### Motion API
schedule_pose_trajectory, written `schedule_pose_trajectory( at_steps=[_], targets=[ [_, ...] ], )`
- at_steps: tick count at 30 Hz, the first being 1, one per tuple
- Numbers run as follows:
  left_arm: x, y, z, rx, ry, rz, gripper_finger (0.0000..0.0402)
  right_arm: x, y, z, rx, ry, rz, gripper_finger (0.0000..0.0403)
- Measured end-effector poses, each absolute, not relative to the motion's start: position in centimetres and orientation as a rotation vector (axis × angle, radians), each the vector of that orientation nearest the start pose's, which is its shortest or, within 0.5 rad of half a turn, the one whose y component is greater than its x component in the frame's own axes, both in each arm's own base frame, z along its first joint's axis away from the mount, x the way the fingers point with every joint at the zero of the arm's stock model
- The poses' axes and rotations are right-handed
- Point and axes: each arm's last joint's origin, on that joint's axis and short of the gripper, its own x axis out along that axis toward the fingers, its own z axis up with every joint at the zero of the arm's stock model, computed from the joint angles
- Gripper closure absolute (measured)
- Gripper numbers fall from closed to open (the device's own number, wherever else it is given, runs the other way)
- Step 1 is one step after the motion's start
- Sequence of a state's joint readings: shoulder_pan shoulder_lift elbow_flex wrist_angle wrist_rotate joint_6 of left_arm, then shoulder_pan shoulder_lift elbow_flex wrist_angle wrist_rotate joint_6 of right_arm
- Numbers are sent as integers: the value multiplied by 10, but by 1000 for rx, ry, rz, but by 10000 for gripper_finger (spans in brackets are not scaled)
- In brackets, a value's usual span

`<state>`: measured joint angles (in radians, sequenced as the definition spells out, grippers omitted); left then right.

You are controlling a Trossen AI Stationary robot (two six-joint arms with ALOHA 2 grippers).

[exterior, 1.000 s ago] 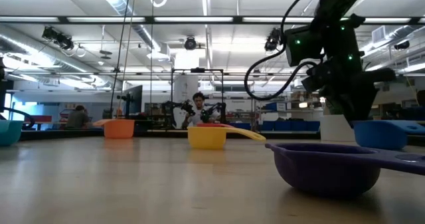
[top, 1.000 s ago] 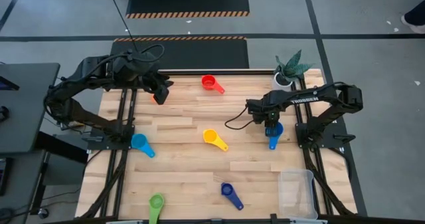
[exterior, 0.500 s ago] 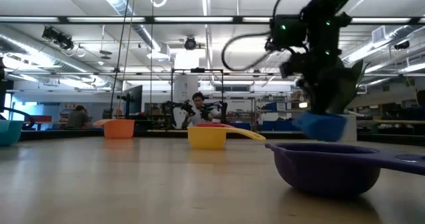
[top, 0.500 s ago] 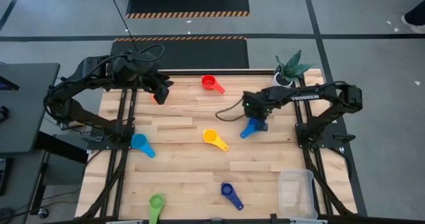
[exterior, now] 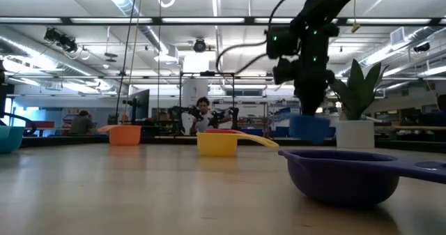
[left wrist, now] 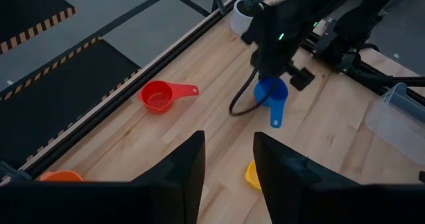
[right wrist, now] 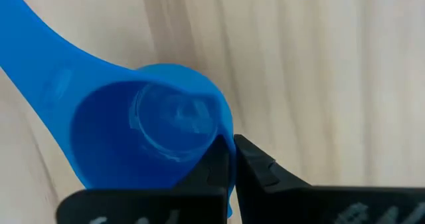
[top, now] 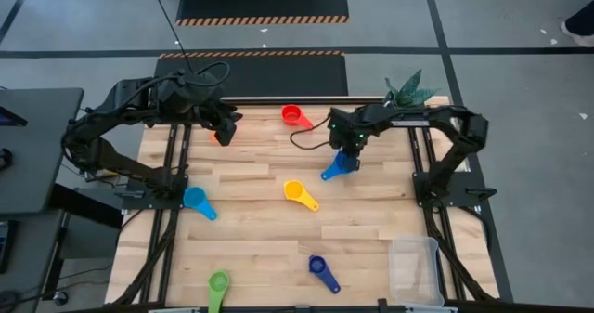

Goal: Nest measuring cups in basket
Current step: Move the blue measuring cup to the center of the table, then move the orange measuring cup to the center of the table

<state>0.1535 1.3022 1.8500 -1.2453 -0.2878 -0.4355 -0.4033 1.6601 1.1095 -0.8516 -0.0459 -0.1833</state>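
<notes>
My right gripper (top: 349, 151) is over the far middle of the table, shut on a blue measuring cup (top: 340, 163), (exterior: 309, 127). The red cup (top: 293, 116) sits just left of it by the far edge. The yellow cup (top: 297, 192) rests mid-table, the light blue cup (top: 196, 200) at the left, and the green cup (top: 218, 283) and dark blue cup (top: 319, 268) near the near edge. The clear basket (top: 414, 268) stands at the near right corner. My left gripper (top: 225, 127) waits open over the orange cup (left wrist: 60, 176) at the far left. My right gripper pinches the blue cup's rim (right wrist: 224, 134) on the side opposite the handle, one finger (right wrist: 211, 167) inside the bowl and one (right wrist: 260, 169) outside. It comes from above, pointing down. The cup hangs just clear of the table, mouth up, with its handle (top: 329, 174) pointing near-left.
A white plant pot (top: 401, 104) stands at the far right corner, close behind my right arm. Bare wood lies between the yellow cup and the basket. People and equipment show in the room beyond the far edge.
My right gripper has carried the blue cup from the table's right side toward the left and the far edge, lifting it off the wood. The cup has turned, so its handle has swung from pointing near to pointing near-left.
</notes>
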Motion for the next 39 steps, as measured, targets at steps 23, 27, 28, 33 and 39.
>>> schedule_pose_trajectory(
  at_steps=[23,27,28,33,39],
  targets=[
    [197,39,475,-346,614,560,267,311,-125,198,100,1392,-114,303],
    [197,38,474,-336,627,539,267,315,-122,216,88,1410,-93,286],
    [197,38,474,-336,627,539,267,316,-120,223,87,1417,-88,283],
    [195,38,472,-330,658,542,267,321,-115,259,58,1430,-53,281],
    [188,45,462,-384,728,767,267,326,-108,313,25,1354,-53,290]
  ],
)
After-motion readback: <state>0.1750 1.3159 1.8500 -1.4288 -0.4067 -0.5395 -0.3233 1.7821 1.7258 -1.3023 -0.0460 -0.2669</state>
